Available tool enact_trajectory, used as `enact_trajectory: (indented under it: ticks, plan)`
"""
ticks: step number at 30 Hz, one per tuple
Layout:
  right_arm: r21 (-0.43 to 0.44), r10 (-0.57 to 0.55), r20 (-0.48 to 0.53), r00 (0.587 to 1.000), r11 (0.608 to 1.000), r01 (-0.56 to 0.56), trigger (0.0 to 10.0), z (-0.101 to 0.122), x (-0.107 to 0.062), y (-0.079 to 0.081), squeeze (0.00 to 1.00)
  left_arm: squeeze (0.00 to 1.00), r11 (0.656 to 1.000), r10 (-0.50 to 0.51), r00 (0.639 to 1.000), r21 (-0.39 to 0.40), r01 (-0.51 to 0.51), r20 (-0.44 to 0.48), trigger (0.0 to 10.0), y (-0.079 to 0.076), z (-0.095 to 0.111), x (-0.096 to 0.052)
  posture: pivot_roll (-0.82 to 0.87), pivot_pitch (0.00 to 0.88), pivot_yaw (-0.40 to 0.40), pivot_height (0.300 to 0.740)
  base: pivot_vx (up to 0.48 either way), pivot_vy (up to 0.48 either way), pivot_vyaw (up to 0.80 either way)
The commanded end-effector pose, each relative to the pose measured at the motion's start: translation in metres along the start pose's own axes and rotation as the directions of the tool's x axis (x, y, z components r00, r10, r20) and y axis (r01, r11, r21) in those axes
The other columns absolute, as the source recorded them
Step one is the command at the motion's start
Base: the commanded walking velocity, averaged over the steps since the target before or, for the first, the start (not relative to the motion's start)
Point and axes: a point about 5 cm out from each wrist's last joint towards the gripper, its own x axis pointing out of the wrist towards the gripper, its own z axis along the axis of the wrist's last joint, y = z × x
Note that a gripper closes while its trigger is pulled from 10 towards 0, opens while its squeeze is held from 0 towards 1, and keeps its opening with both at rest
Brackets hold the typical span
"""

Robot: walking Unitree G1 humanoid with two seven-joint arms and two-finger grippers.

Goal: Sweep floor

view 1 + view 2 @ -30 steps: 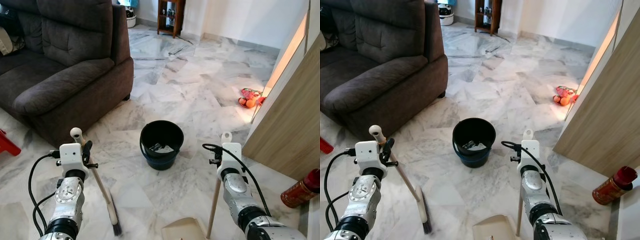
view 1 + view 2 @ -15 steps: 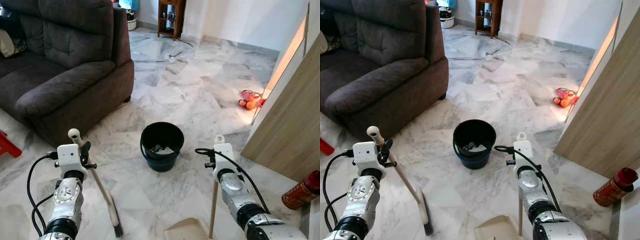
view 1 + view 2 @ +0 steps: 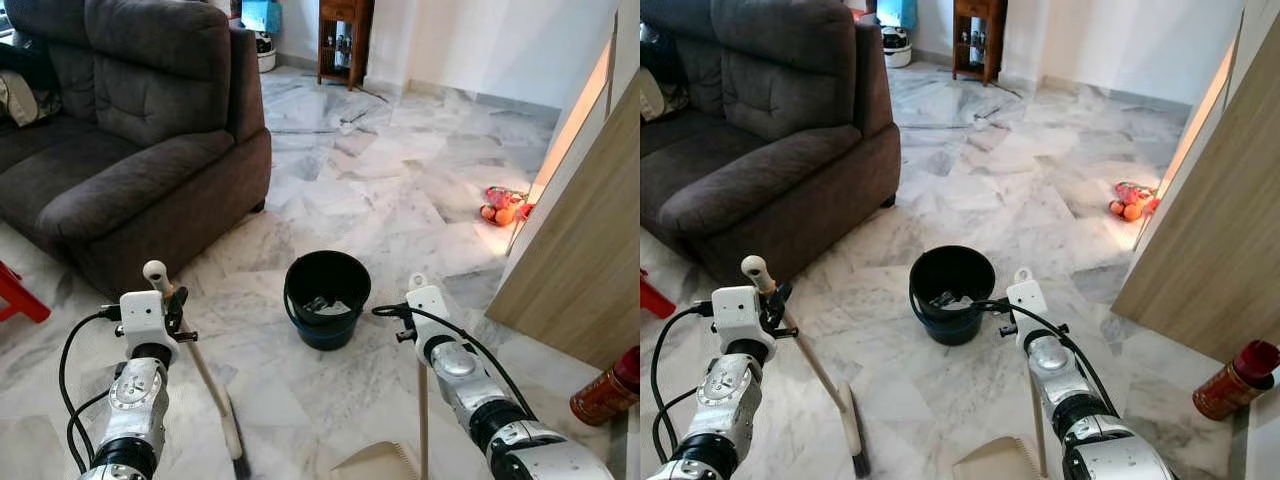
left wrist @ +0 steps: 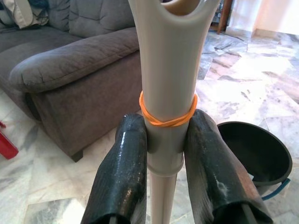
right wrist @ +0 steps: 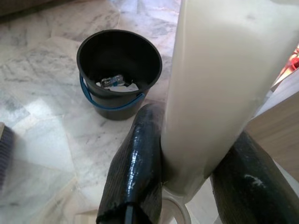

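My left gripper [image 4: 164, 140] is shut on the cream handle of a broom [image 3: 205, 380], just under an orange rubber band; the handle slants down to dark bristles [image 3: 859, 462] on the marble floor. My right gripper [image 5: 187, 182] is shut on the pale upright handle of a dustpan [image 3: 1038, 430], whose beige pan [image 3: 375, 463] rests on the floor near the bottom edge. A black bucket [image 3: 326, 299] with a blue handle stands between and ahead of both arms, with bits of rubbish inside [image 5: 114, 83].
A dark brown sofa [image 3: 130, 140] fills the left side. A wooden panel [image 3: 590, 250] leans at the right, with a red canister [image 3: 608, 388] at its foot and a bag of oranges [image 3: 500, 202] beyond. A red stool [image 3: 15, 295] sits at far left. Marble floor [image 3: 380, 170] stretches ahead.
The camera has tilted up slightly. My right arm with the dustpan handle has turned but barely moved from its place. The left gripper keeps its hold on the broom.
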Motion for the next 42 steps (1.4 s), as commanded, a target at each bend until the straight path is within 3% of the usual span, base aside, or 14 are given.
enact_trajectory:
  ticks: [1,4,7,9,16,27,30,33,34,37,42]
  plan:
    - [-0.224,0.010,-0.184,0.983,0.973,-0.052,10.0,-0.036,-0.007,-0.004,0.00,0.00,1.000,-0.022,1.000,0.003,0.022,0.019,10.0,-0.005,0.006,0.005,0.16,0.000,-0.032,0.740,0.000,0.000,0.00]
    - [-0.230,-0.005,-0.170,0.985,0.972,-0.034,10.0,-0.034,-0.006,-0.006,0.00,0.00,1.000,-0.025,1.000,0.003,0.025,0.018,10.0,-0.006,0.006,0.005,0.16,0.000,-0.031,0.740,0.000,0.000,0.00]
    - [-0.182,-0.060,-0.106,0.993,0.982,0.040,10.0,-0.024,-0.004,-0.012,0.00,0.00,1.000,-0.028,0.999,0.002,0.028,0.015,10.0,-0.007,0.006,0.006,0.15,0.000,-0.031,0.740,0.000,0.000,0.00]
    - [-0.147,-0.079,-0.145,0.986,0.987,0.057,10.0,-0.028,-0.005,-0.014,0.00,0.00,0.999,-0.034,0.999,0.001,0.034,0.008,10.0,-0.008,0.005,0.006,0.15,0.000,-0.031,0.740,0.000,0.000,0.00]
    - [-0.149,-0.088,-0.269,0.959,0.988,0.049,10.0,-0.047,-0.010,-0.017,0.00,0.00,0.999,-0.054,0.999,-0.003,0.054,-0.007,10.0,-0.011,0.004,0.006,0.15,0.000,-0.033,0.740,0.000,0.000,0.00]
    - [-0.117,-0.132,-0.264,0.955,0.988,0.104,10.0,-0.043,-0.009,-0.020,0.00,0.00,0.997,-0.082,0.996,0.010,0.082,-0.030,10.0,-0.014,0.001,0.007,0.15,0.000,-0.032,0.740,0.000,0.000,0.00]
    - [-0.038,-0.136,-0.168,0.976,0.991,0.131,10.0,-0.029,-0.005,-0.019,0.00,0.00,0.997,-0.070,0.997,0.019,0.070,-0.013,10.0,-0.014,0.004,0.007,0.15,0.000,-0.032,0.740,0.000,0.000,0.00]
    - [0.097,-0.127,-0.040,0.991,0.987,0.131,10.0,-0.011,-0.003,-0.017,0.00,0.00,0.998,-0.064,0.998,0.024,0.064,0.003,10.0,-0.013,0.006,0.008,0.15,0.000,-0.031,0.740,0.000,0.000,0.00]
    - [0.226,-0.141,0.012,0.990,0.965,0.135,10.0,-0.006,-0.003,-0.018,0.00,0.00,0.998,-0.065,0.998,0.024,0.064,0.009,10.0,-0.014,0.006,0.007,0.15,0.000,-0.031,0.740,0.000,0.000,0.00]
    - [0.346,-0.182,0.035,0.983,0.925,0.159,10.0,-0.005,-0.004,-0.022,0.00,0.00,0.998,-0.064,0.998,0.024,0.064,0.013,10.0,-0.014,0.006,0.007,0.16,0.000,-0.031,0.740,0.000,0.000,0.00]
    - [0.373,-0.222,0.064,0.973,0.910,0.183,10.0,-0.007,-0.006,-0.024,0.00,0.00,0.998,-0.064,0.998,0.027,0.063,0.022,10.0,-0.014,0.007,0.006,0.16,0.000,-0.027,0.740,0.000,0.000,0.00]
